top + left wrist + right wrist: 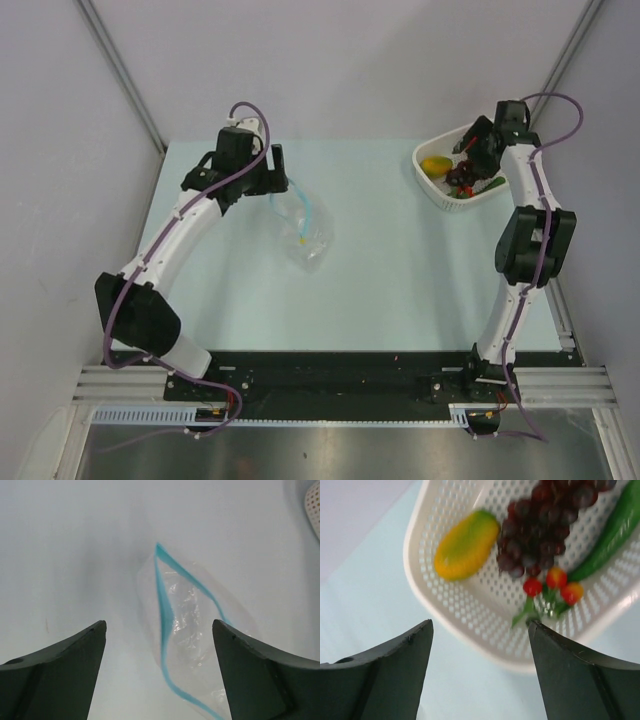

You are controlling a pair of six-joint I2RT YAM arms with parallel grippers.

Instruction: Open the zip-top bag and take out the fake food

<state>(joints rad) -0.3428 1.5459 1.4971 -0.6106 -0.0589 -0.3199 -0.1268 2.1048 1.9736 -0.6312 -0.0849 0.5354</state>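
Note:
The zip-top bag (303,228) lies flat and crinkled on the table left of centre, its light blue zip strip (165,615) gaping apart, and I see no fruit inside it. My left gripper (275,170) hovers open just behind the bag, its jaws (159,625) wide on either side of the bag's mouth and apart from it. The fake food sits in the white mesh basket (450,205) at the back right: a yellow-orange mango (466,545) and a dark purple grape bunch (540,530). My right gripper (480,625) hangs open and empty above the basket's near rim.
The basket (470,605) also holds a long green vegetable (615,530) and a sprig of small red-orange fruits (552,582). Grey walls close the table on the left, back and right. The arm bases stand on a black rail (330,375) at the near edge.

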